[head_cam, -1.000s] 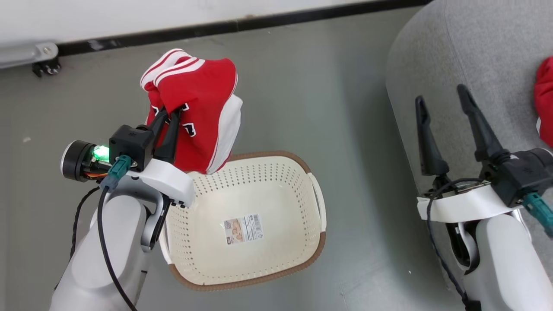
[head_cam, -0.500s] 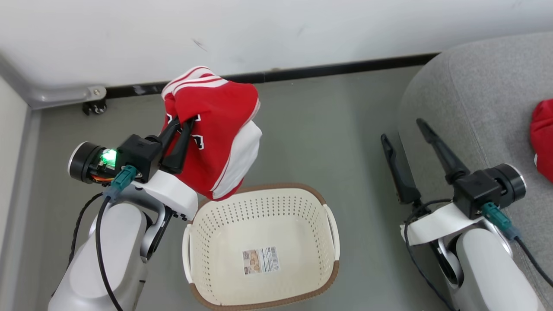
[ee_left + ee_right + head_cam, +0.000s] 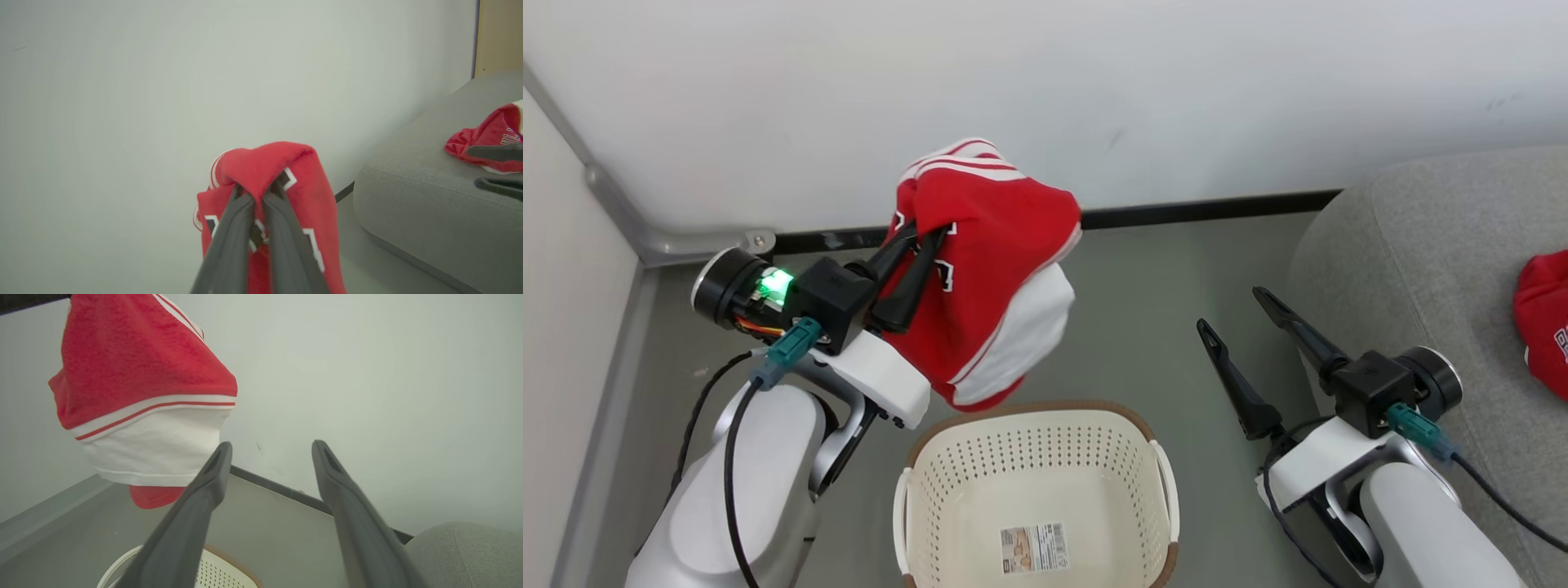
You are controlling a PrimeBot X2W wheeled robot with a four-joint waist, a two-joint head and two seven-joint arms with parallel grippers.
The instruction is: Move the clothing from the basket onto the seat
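One jersey (image 3: 1005, 269) hangs clamped in the left gripper (image 3: 929, 231), up over the basket's (image 3: 1029, 407) far left rim. Second jersey (image 3: 1543, 322) lies on the seat (image 3: 1413, 269), away to the right. Right gripper (image 3: 1229, 309), fingers apart and empty, sits between; the load looks set for a short rightward shift over the basket.

Grey floor (image 3: 1160, 286) between cream-white perforated plastic basket (image 3: 1029, 408) and large grey woven-fabric seat (image 3: 1421, 269): passable, partly taken by right gripper (image 3: 1229, 309), fingers spread.
Red garment with white trim (image 3: 1005, 269), clamped in left gripper (image 3: 927, 233), overhangs basket far rim.
White wall (image 3: 1094, 82) behind.
Second red garment (image 3: 1539, 318) on seat right side; remaining seat surface bare.
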